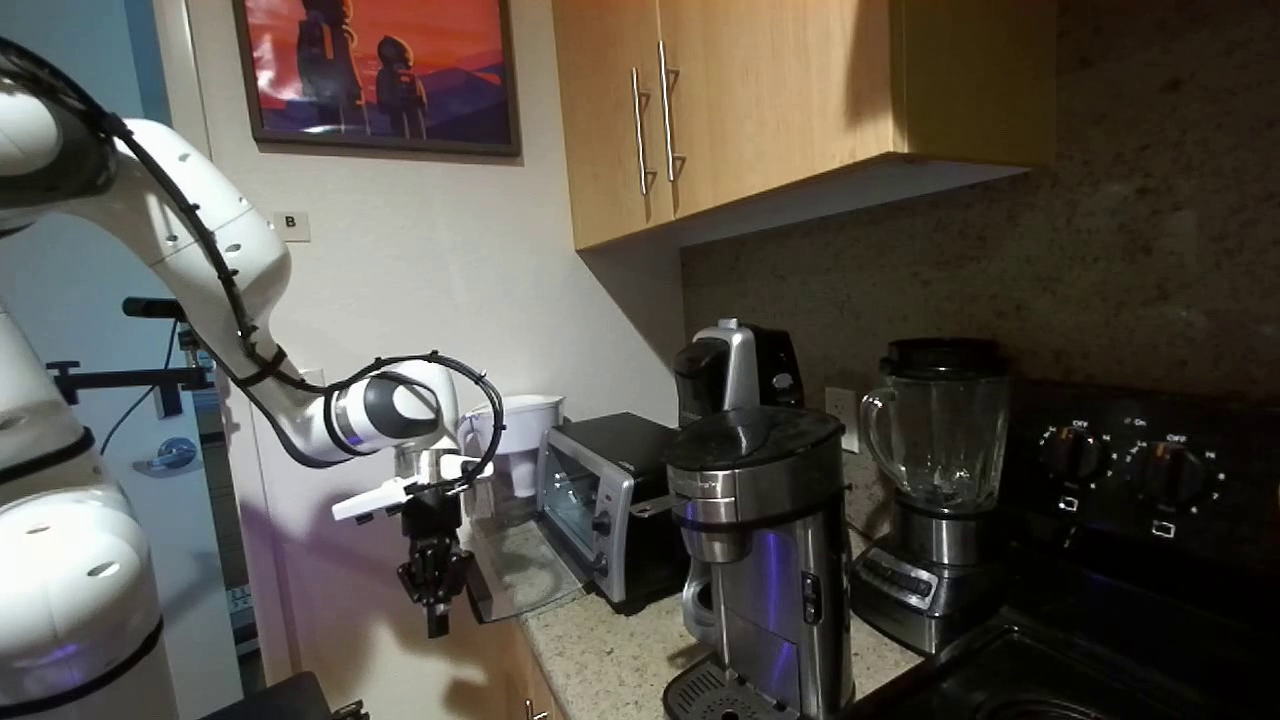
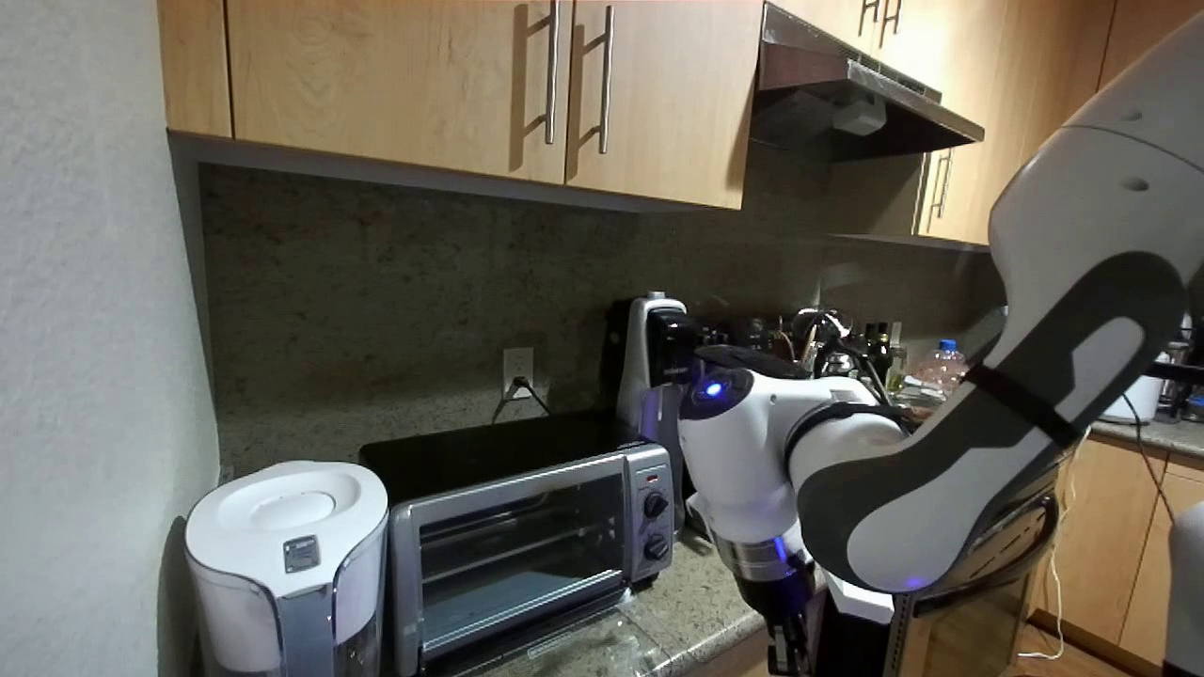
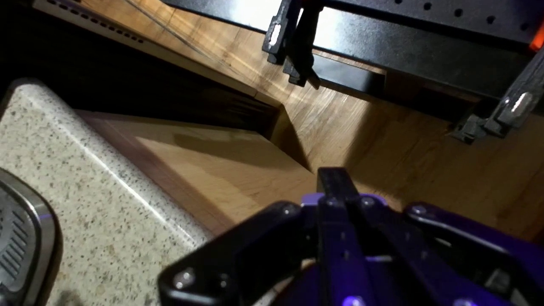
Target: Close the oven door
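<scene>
The oven (image 1: 640, 500) is a small silver-grey box with a black top on the counter; it also shows in an exterior view (image 2: 527, 451), where racks are visible through its front opening. The oven door (image 1: 530, 565) is open, lowered roughly flat in front of the oven, its outer edge past the counter edge; part of its glass shows low in an exterior view (image 2: 611, 649). My gripper (image 1: 437, 615) points down beyond the door's outer edge, apparently apart from it. In the wrist view its fingers (image 3: 338, 180) are together with nothing between them. The oven door is not in the wrist view.
A coffee maker (image 1: 765, 580) stands beside the oven, with a blender (image 1: 940, 500) farther along. A white water pitcher (image 2: 287, 536) stands at the oven's other side. The speckled counter edge (image 3: 140, 199) and wooden floor show in the wrist view. Cabinets (image 2: 395, 85) hang above.
</scene>
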Robot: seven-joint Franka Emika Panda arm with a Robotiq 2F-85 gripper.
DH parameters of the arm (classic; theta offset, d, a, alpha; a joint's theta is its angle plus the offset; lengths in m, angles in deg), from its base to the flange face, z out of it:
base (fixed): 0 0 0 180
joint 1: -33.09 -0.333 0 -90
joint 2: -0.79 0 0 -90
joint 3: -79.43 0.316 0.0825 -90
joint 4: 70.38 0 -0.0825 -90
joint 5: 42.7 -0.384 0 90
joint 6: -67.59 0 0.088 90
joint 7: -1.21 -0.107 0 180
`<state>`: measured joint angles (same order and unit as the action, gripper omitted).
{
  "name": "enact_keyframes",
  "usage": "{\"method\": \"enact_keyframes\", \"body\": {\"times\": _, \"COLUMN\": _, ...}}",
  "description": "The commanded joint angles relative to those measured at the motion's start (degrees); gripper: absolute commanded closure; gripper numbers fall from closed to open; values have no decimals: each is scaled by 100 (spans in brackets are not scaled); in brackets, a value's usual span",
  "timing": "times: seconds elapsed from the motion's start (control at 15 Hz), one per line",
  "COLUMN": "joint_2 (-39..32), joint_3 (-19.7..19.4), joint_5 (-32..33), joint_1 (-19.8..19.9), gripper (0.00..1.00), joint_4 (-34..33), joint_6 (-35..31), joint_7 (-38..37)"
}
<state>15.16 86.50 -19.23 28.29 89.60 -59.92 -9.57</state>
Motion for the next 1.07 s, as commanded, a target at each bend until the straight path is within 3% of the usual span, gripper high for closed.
{"method": "enact_keyframes", "body": {"times": 0.0, "joint_2": -206, "joint_3": 197, "joint_5": 491, "joint_1": 96, "gripper": 98, "joint_4": -2, "joint_6": -322, "joint_7": -492}}
{"method": "enact_keyframes", "body": {"times": 0.33, "joint_2": -506, "joint_3": 315, "joint_5": 971, "joint_1": 47, "gripper": 99, "joint_4": -11, "joint_6": -501, "joint_7": -970}}
{"method": "enact_keyframes", "body": {"times": 1.0, "joint_2": -1209, "joint_3": 259, "joint_5": 1659, "joint_1": -48, "gripper": 99, "joint_4": -246, "joint_6": -1084, "joint_7": -1012}}
